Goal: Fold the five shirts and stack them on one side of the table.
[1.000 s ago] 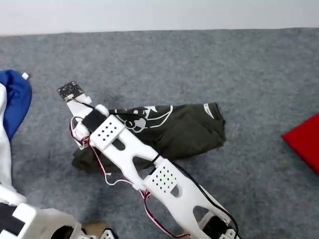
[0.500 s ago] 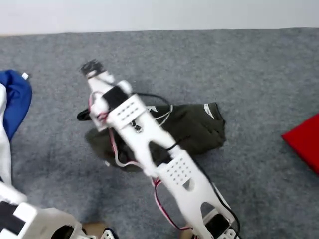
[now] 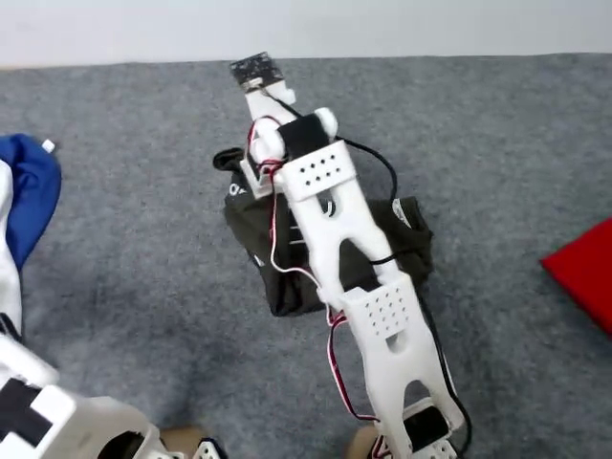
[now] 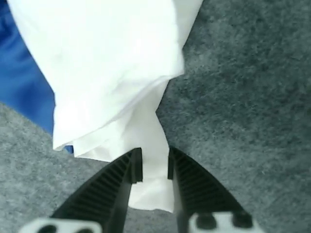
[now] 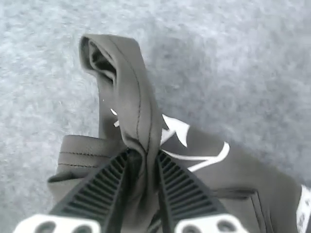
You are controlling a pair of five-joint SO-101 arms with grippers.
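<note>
From the high view, the right arm (image 3: 382,316) stretches from the near edge of the table (image 3: 497,143) toward the far edge. The right gripper (image 3: 241,170) is past the middle, with a bunch of the dark shirt (image 3: 316,253) pulled up into it. The rest of that shirt lies crumpled about the middle of the table under the arm. A blue shirt (image 3: 29,191) and a white shirt (image 3: 8,287) sit at the left edge, and a red shirt (image 3: 583,273) at the right edge. In the left wrist view, the left gripper (image 4: 154,162) is closed to a narrow gap with a strip of the white shirt (image 4: 107,63) beneath its jaws. The blue shirt (image 4: 24,87) lies just beside and partly under the white one. In the right wrist view, the right gripper (image 5: 143,165) is clamped on a stitched fold of the dark shirt (image 5: 126,97), which stands up in a loop above the jaws. The white print (image 5: 194,150) lies flat on the cloth beyond. The shirt looks light, soft and limp, so it will probably sag and bunch rather than hold a crease. Only the pinched part follows the gripper, and the rest drags over the rough table. A hem or seam, where the layers are thicker, should give the firmest bite. A grip near a corner or shoulder would likely let the cloth hang straight for folding.
</note>
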